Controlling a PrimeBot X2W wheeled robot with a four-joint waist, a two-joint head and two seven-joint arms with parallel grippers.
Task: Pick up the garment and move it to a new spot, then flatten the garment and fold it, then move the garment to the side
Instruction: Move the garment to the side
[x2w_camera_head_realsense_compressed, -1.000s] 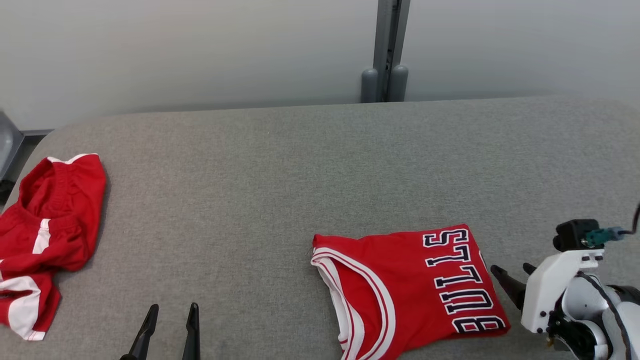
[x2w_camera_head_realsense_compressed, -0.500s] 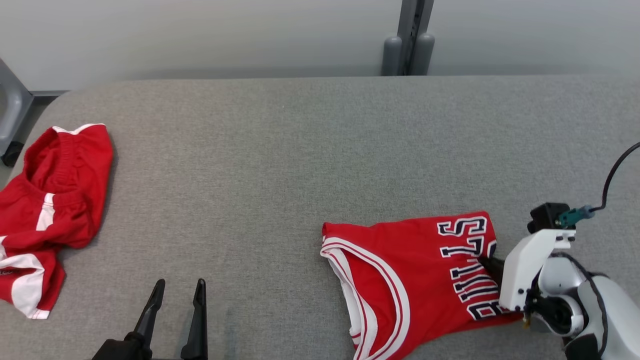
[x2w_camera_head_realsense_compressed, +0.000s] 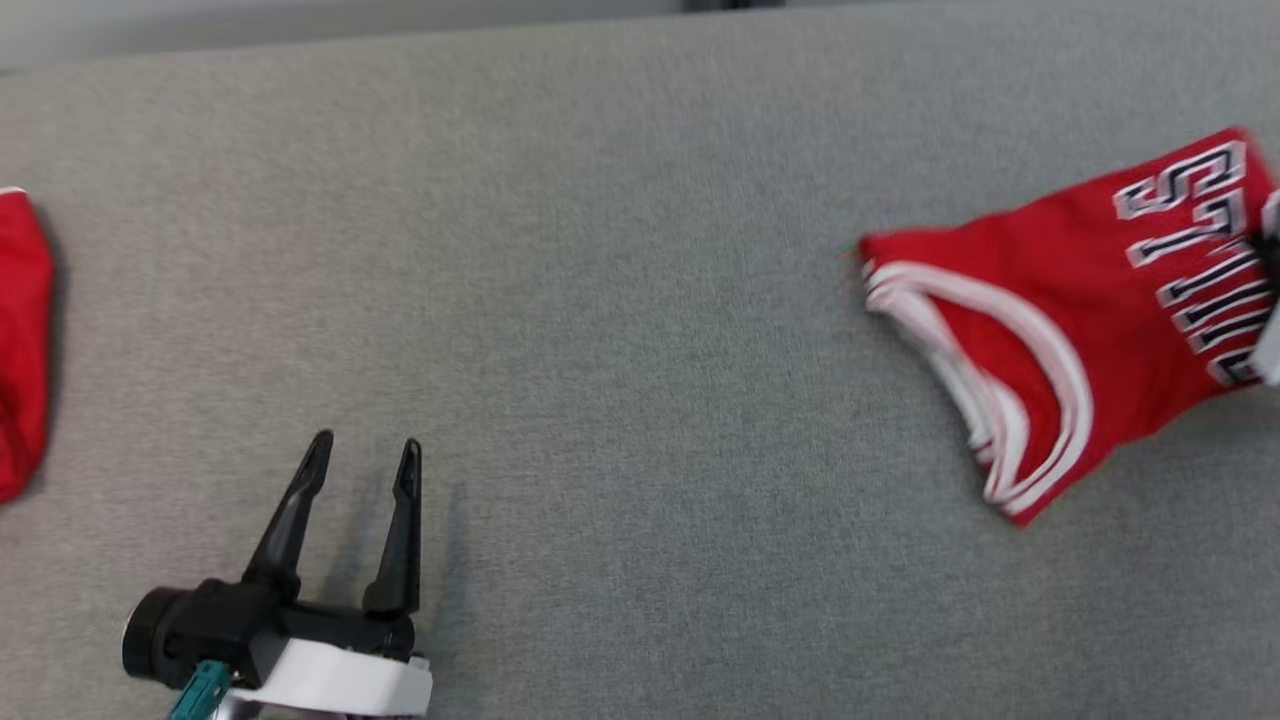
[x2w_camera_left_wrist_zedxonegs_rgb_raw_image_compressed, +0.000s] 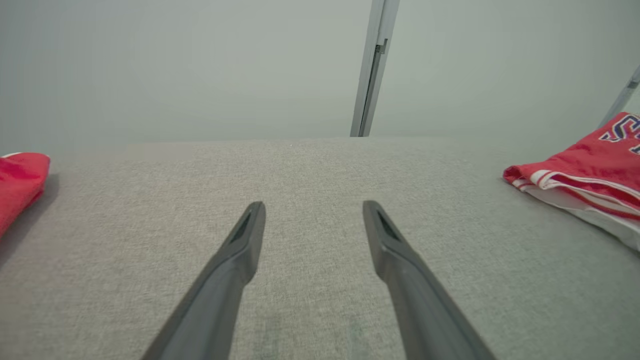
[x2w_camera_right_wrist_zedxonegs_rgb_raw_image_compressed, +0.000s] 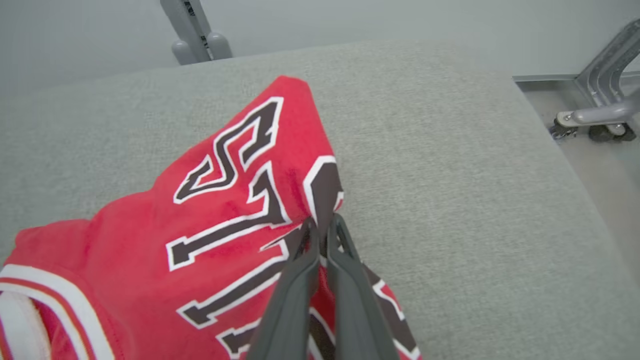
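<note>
Item: jersey (x2w_camera_right_wrist_zedxonegs_rgb_raw_image_compressed: 130, 235), red with white trim and dark lettering. It lies on the grey surface (x2w_camera_head_realsense_compressed: 640, 300), its lettered edge gathered up into my right pincer (x2w_camera_right_wrist_zedxonegs_rgb_raw_image_compressed: 324, 224). Right pincer: closed tight on a fold of cloth at that edge, with the rest of the jersey spreading away to its left. Left pincer (x2w_camera_head_realsense_compressed: 365, 442): spread wide, holding nothing, low over bare surface; the jersey is well off to its right and a second red cloth (x2w_camera_head_realsense_compressed: 20, 340) well off to its left. Handling, as I judge it: light, limp, rather slick; it will drape and drag, never hold shape. One pinch should do for moving; for flattening I would take two corners.
</note>
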